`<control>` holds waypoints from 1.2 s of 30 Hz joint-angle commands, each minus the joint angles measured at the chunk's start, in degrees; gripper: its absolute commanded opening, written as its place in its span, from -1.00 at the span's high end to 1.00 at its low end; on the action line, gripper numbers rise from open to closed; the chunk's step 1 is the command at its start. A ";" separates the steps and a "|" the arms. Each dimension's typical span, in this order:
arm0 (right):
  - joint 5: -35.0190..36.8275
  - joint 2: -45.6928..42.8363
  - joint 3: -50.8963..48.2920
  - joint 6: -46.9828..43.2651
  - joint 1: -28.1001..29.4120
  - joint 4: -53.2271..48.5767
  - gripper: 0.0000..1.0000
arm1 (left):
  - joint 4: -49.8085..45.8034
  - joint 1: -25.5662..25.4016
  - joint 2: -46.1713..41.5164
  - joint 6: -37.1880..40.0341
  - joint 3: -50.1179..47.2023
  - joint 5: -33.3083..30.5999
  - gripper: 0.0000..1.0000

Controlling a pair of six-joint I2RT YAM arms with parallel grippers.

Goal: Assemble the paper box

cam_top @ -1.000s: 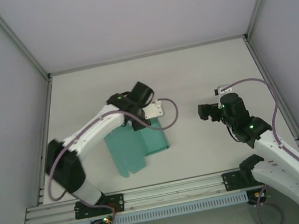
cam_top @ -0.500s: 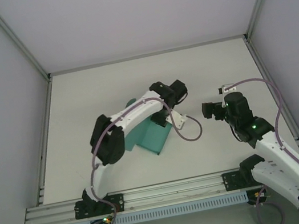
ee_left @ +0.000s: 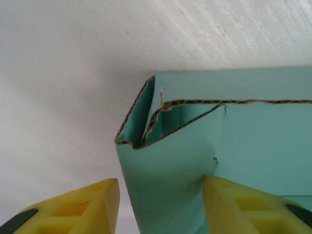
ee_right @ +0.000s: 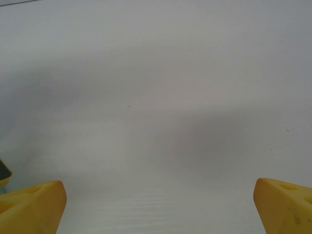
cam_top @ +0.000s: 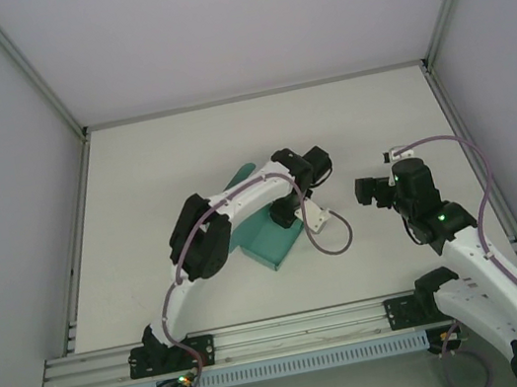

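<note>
Your left gripper (ee_left: 161,185) is opening around the plain paper box (ee_left: 263,126) corner; its long axis extends right of the fingers. Your right gripper (ee_right: 158,195) fingers stand apart.

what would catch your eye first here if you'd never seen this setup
The teal-green paper box stands out most, the one patch of colour on the white table, lying mid-table under the left arm. In the left wrist view its folded corner, corrugated edge showing, sits between the yellow fingers of the left gripper. The right gripper hangs open to its right, apart from the box.
</note>
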 commanded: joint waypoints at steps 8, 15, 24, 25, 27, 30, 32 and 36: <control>-5.50 1.64 2.19 -1.00 -0.56 -1.75 -0.99 | 4.61 -0.06 -17.45 -14.33 -3.72 8.41 -1.00; -26.67 14.13 7.15 -5.06 1.23 3.11 -0.99 | 42.45 11.57 -36.32 -60.36 -25.48 -2.16 -1.00; -35.20 39.19 26.32 -23.43 14.22 -7.98 -0.84 | 40.45 29.66 -59.65 -103.14 -53.76 -6.25 -1.00; -33.92 42.26 28.74 -24.77 15.07 -9.54 -0.78 | 40.14 29.94 -62.15 -104.27 -56.50 -8.03 -1.00; -30.20 47.20 33.01 -26.14 16.15 -12.95 -0.62 | 38.57 30.97 -65.63 -105.53 -60.19 -8.97 -1.00; -27.79 53.26 37.87 -28.30 17.39 -17.79 -0.44 | 34.92 32.04 -68.98 -108.57 -63.64 -11.03 -1.00; -26.98 56.14 39.34 -29.90 18.24 -18.80 -0.35 | 34.91 32.22 -70.41 -109.07 -66.19 -10.29 -1.00; -24.36 60.55 41.62 -30.00 18.49 -19.97 -0.17 | 35.58 32.22 -70.83 -109.46 -69.27 -8.29 -1.00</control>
